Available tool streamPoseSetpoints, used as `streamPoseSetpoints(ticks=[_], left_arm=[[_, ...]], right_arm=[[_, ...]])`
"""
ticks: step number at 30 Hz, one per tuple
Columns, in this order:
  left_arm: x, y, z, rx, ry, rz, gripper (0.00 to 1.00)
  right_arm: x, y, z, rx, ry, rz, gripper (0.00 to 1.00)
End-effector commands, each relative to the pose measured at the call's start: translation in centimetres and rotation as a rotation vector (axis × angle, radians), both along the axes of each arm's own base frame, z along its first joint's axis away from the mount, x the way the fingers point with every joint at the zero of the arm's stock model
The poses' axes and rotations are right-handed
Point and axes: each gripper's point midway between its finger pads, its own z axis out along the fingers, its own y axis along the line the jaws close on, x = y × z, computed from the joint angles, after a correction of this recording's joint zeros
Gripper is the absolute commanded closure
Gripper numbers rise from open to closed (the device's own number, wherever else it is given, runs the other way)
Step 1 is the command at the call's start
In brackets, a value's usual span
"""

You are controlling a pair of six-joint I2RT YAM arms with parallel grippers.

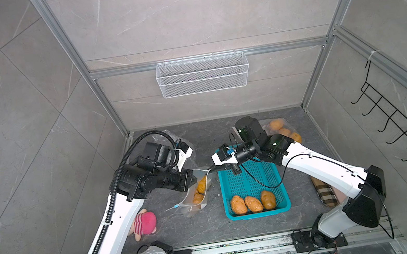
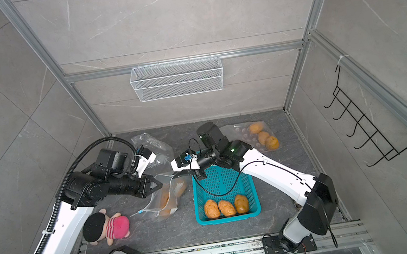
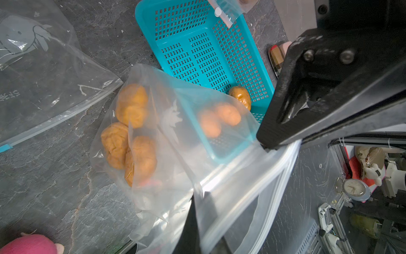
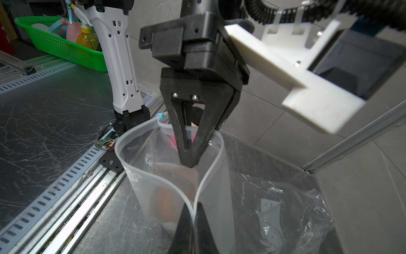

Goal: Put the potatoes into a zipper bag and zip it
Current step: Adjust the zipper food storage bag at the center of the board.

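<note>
A clear zipper bag [image 1: 196, 193] [image 2: 167, 201] stands on the dark table between my two arms, its mouth spread open. Three orange-tan potatoes [image 3: 131, 105] lie inside it. My left gripper [image 1: 194, 174] [image 3: 201, 204] is shut on the bag's rim on the left side. My right gripper [image 1: 210, 170] [image 4: 193, 211] is shut on the opposite rim. In the right wrist view the left gripper [image 4: 189, 162] pinches the far edge, near the blue slider [image 4: 161, 115]. Three more potatoes [image 1: 253, 203] lie at the near end of the teal basket [image 1: 258, 214].
A second bag with three potatoes [image 1: 283, 129] lies at the back right. An empty clear bag [image 2: 150, 143] lies at the back left. A pink plush toy [image 1: 144, 222] sits near the left arm. A plaid object [image 1: 322, 191] lies under the right arm.
</note>
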Motion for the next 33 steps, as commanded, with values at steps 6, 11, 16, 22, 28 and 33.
streamPoseSetpoints(ticks=[6, 11, 16, 22, 28, 33], left_arm=[[2.0, 3.5, 1.3, 0.13, -0.192, 0.133, 0.34], [2.1, 6.0, 2.4, 0.132, -0.403, 0.215, 0.21], [0.9, 6.4, 3.0, 0.05, -0.583, 0.191, 0.15], [-1.5, 4.3, 1.4, -0.064, -0.568, 0.055, 0.15], [-0.7, 4.0, -1.2, -0.041, -0.561, 0.042, 0.17], [-0.3, 3.8, -2.4, -0.025, -0.516, 0.045, 0.36]], right_arm=[[6.9, -1.2, 1.3, 0.041, 0.175, -0.296, 1.0], [11.0, -3.3, -0.3, 0.061, 0.29, -0.406, 1.0], [10.8, -4.2, -0.2, 0.087, 0.276, -0.384, 1.0], [12.4, -4.2, -0.4, 0.063, 0.347, -0.413, 1.0], [12.0, -4.1, -0.1, 0.089, 0.342, -0.39, 1.0], [12.2, -4.4, 0.1, 0.087, 0.341, -0.399, 1.0]])
